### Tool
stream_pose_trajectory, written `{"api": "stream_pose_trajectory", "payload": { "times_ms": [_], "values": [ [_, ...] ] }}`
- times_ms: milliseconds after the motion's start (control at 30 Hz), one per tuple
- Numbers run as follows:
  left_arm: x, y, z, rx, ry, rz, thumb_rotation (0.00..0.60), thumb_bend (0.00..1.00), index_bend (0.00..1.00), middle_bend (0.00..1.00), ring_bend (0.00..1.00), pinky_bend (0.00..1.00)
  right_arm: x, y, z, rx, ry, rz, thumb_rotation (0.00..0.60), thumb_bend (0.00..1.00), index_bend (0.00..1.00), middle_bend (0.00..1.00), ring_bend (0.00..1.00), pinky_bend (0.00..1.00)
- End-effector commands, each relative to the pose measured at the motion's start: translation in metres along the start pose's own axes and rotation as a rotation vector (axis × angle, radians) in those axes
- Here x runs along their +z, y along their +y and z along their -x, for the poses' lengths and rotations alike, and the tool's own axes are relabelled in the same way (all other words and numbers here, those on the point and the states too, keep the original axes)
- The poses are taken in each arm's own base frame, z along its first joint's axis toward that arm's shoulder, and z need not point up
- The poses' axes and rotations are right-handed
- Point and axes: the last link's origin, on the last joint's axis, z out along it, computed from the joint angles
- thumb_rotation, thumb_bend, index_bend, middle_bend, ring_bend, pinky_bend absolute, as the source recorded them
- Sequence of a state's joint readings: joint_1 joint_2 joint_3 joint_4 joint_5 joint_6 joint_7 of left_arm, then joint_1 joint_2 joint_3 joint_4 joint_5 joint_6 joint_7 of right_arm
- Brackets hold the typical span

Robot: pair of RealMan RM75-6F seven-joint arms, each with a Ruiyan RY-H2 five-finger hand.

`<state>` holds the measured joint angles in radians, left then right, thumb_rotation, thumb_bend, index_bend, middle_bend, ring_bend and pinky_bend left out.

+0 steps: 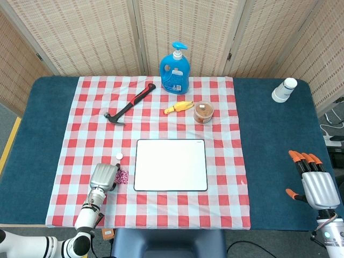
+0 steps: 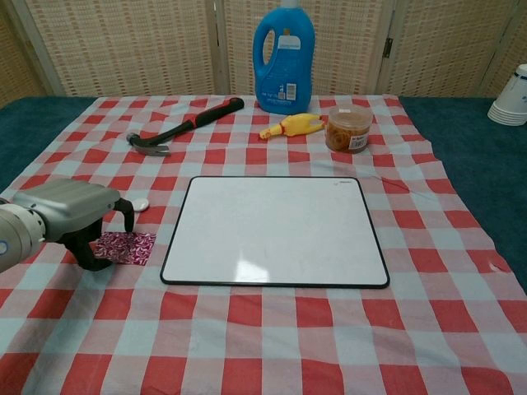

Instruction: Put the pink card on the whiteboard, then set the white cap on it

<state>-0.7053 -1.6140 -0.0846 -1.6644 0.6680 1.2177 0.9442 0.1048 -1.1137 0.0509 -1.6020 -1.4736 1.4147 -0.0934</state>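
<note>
- I counted one whiteboard (image 2: 275, 231), one pink card (image 2: 123, 246) and one white cap (image 2: 139, 204) on the table's checked cloth (image 1: 226, 134).
- Beyond the board lay a hammer (image 2: 181, 127), a blue detergent bottle (image 2: 284, 62), a yellow rubber chicken (image 2: 291, 126) and a small tub (image 2: 347, 130); paper cups (image 1: 284, 90) stood far right.
- My left robot hand (image 2: 72, 218) curled over the card's left edge, fingertips on it, just left of the board; whether it gripped the card, I could not tell.
- My right robot hand (image 1: 314, 183) held nothing, fingers apart.
</note>
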Motion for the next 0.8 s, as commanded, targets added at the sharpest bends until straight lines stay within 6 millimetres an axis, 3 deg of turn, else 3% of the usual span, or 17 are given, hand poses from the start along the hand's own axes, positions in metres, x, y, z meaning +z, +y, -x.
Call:
{"api": "stream_pose_trajectory", "payload": {
  "times_ms": [33, 200, 400, 633, 800],
  "values": [
    [0.0, 0.0, -0.003, -0.003, 0.009, 0.001, 0.6, 0.3, 0.37, 1.0, 1.0, 1.0, 0.0, 0.0, 0.0, 0.0, -0.001, 0.0, 0.6, 0.02, 0.01, 0.12, 0.08, 0.13],
    [-0.002, 0.003, -0.021, -0.018, 0.046, 0.015, 0.6, 0.3, 0.36, 1.0, 1.0, 1.0, 0.0, 0.0, 0.0, 0.0, -0.001, -0.001, 0.6, 0.02, 0.01, 0.12, 0.08, 0.13],
    [-0.004, 0.024, -0.05, -0.004, 0.097, 0.063, 0.6, 0.3, 0.36, 1.0, 1.0, 1.0, 0.0, 0.0, -0.001, 0.002, 0.0, -0.003, 0.6, 0.02, 0.01, 0.12, 0.08, 0.13],
    [-0.002, 0.081, -0.068, 0.048, 0.124, 0.154, 0.6, 0.3, 0.36, 1.0, 1.0, 1.0, -0.002, 0.002, -0.004, 0.013, 0.007, -0.001, 0.6, 0.02, 0.01, 0.12, 0.08, 0.13],
    [0.013, 0.122, -0.07, 0.077, 0.121, 0.178, 0.6, 0.3, 0.36, 1.0, 1.0, 1.0, -0.004, 0.006, -0.008, 0.029, 0.023, 0.0, 0.6, 0.02, 0.01, 0.12, 0.08, 0.13]
  ]
}}
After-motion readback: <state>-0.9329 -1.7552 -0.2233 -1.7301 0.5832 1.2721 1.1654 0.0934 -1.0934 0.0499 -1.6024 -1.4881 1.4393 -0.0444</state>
